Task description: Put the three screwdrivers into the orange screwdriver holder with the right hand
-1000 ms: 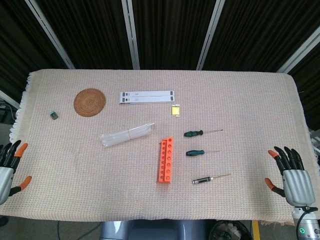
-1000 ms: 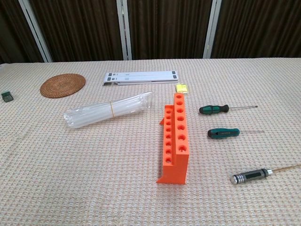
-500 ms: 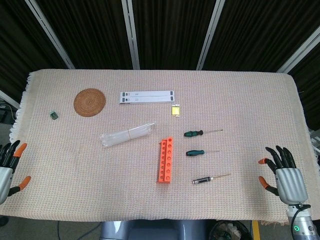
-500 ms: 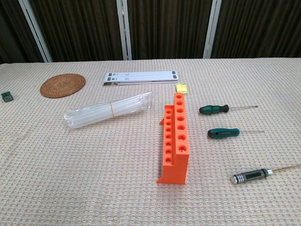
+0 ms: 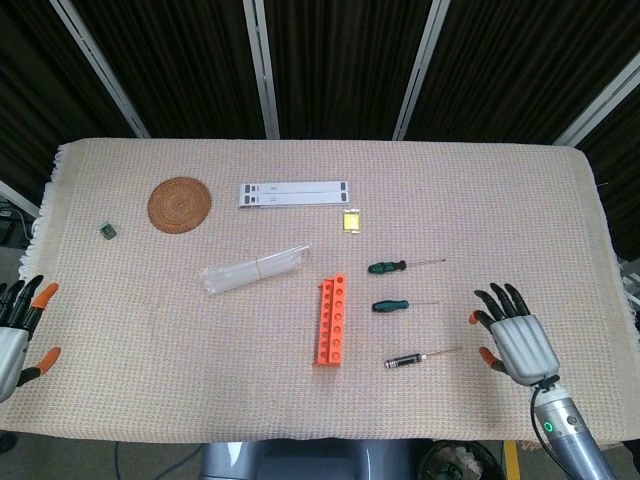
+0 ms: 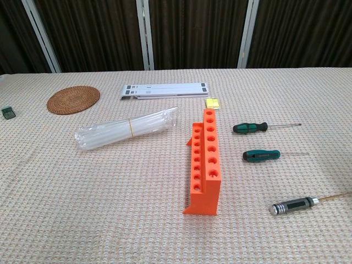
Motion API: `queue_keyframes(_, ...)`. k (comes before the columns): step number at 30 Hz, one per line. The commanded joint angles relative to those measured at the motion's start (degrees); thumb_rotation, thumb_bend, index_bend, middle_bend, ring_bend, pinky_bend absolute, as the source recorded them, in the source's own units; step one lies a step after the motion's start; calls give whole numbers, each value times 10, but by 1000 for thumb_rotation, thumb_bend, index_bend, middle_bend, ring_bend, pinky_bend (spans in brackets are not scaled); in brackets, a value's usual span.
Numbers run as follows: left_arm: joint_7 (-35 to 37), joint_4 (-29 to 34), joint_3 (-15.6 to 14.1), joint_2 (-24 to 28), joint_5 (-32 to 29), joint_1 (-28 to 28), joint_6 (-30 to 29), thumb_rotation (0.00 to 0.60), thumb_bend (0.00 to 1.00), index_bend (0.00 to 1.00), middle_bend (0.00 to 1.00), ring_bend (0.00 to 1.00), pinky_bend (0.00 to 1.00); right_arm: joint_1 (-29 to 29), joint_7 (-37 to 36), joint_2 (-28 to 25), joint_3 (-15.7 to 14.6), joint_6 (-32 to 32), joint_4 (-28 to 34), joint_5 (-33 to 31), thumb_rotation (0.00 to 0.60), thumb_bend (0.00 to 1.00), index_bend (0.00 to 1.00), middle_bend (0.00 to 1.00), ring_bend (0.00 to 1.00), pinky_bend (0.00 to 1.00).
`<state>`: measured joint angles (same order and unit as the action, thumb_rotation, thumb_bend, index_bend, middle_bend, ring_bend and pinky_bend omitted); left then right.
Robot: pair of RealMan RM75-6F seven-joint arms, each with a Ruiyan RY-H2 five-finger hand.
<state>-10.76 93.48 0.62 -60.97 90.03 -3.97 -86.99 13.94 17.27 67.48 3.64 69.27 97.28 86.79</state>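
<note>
My right hand (image 5: 520, 342) hovers over the right part of the table (image 5: 500, 200), fingers (image 5: 497, 300) spread apart and holding nothing. It sits just to the right of the tip of the nearest screwdriver, without touching it. My left hand (image 5: 14, 328) shows at the left edge of the table, its fingers also spread and empty.

The orange holder (image 5: 331, 320) stands near the middle of the table, its rows of holes all vacant. The three screwdrivers lie flat to its right, shafts pointing right: a dark green-handled one (image 5: 387, 267) farthest from me, a teal-handled one (image 5: 390, 305) below it, and a black and silver one (image 5: 408, 359) closest to me, tilted slightly. None is in the holder.

Left of the holder lies a clear plastic bundle (image 5: 254, 269) with a band round it. Farther back are a round woven coaster (image 5: 179, 204), a flat white strip (image 5: 295, 193), a small yellow piece (image 5: 351, 221) and a tiny green item (image 5: 107, 231).
</note>
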Motion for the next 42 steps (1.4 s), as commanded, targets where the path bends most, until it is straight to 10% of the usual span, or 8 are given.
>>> queue_keyframes(1,-3,2,2,2,-1,-3,2,600,234,92,0,0,0,39,60,3,5,-66,33,-49,600,223,382,119,0,0)
queue_keyframes(42,-21,23,26,16,-39,-34,34,600,233,108,0,0,0,110,331,175,-49,-91,25,-156,600,225,441,101,0,0)
